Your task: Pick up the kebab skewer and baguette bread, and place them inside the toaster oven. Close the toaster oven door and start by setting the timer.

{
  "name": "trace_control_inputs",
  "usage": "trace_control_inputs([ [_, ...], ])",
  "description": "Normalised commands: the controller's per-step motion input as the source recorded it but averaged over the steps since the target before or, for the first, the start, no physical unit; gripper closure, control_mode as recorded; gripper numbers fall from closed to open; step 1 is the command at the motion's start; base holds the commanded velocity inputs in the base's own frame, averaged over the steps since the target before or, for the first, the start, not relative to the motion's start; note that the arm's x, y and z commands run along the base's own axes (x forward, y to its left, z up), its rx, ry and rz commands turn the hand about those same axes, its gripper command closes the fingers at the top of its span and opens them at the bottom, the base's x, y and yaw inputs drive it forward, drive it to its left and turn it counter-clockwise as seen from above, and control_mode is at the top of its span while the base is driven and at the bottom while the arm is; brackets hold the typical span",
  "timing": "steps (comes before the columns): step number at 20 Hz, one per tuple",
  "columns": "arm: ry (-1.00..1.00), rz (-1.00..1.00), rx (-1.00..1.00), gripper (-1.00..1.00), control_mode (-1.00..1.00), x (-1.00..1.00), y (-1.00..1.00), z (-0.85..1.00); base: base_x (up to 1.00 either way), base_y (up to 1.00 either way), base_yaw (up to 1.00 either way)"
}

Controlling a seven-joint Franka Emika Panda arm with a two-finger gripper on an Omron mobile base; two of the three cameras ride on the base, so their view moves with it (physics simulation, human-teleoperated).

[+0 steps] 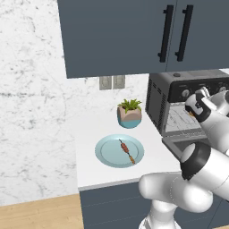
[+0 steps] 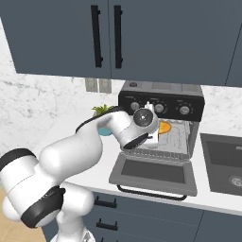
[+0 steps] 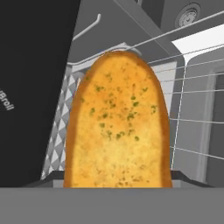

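The golden baguette bread (image 3: 118,127) stands close in front of the hand, over the wire rack inside the toaster oven (image 2: 160,101). From the right base view its orange end (image 2: 164,127) shows just past my gripper (image 2: 153,133), which reaches into the oven mouth and is shut on the loaf; the fingertips are hidden. The toaster oven door (image 2: 153,172) hangs fully open, flat toward me. The kebab skewer (image 1: 126,152) lies on a pale blue plate (image 1: 107,152) on the counter left of the oven (image 1: 188,85).
A small potted plant (image 1: 129,112) stands behind the plate, next to the oven's vented side. Dark upper cabinets (image 1: 116,36) hang above. A sink (image 2: 222,163) lies right of the oven. Three knobs (image 2: 184,110) sit on the oven's black panel.
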Motion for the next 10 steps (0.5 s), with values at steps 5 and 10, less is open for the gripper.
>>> trace_control_inputs([
  [5, 0.0, 0.0, 0.0, -1.0, -1.0, 0.08, 0.0, 0.0, 0.0, 0.0, 0.0],
  [10, 0.01, 0.0, 0.0, -1.0, -1.0, 0.0, 0.0, 0.0, 0.0, 0.0, 0.0],
])
